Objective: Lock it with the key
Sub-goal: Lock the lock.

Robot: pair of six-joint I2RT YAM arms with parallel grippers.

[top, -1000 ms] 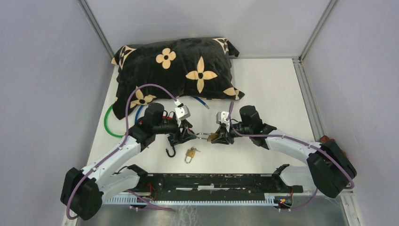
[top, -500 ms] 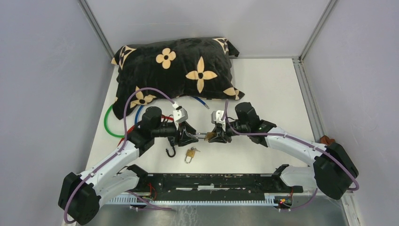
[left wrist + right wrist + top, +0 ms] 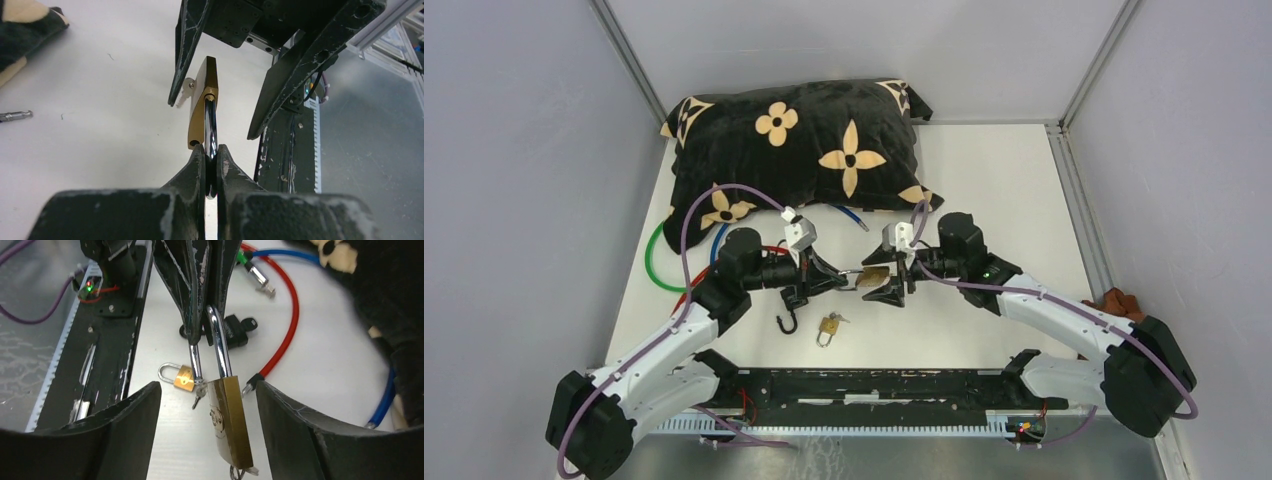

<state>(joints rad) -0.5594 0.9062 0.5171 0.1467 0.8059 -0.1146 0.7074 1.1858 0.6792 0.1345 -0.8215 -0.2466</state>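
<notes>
Your left claw [image 3: 210, 152] was pinched shut on the steel shackle [image 3: 210, 120] of the brass padlock [image 3: 202, 107], which hung in the air straight out from its tips. Your right claw [image 3: 207, 386] faced it with its jaws spread, one finger on each side of the padlock's body, and the right wrist view showed a gap on both sides. A key [image 3: 241, 471] stuck out of the body's end nearest the right claw's palm.

Below the two claws, on the white table [image 3: 984, 180], lay a small second padlock [image 3: 177, 376] and, just beside it, a black piece [image 3: 235, 330]. Further off, behind the left claw, ran a red cable [image 3: 292, 315], a blue cable [image 3: 385, 400] and a green cable [image 3: 652, 262]. Farthest of all sat the black flowered pillow [image 3: 794, 150].
</notes>
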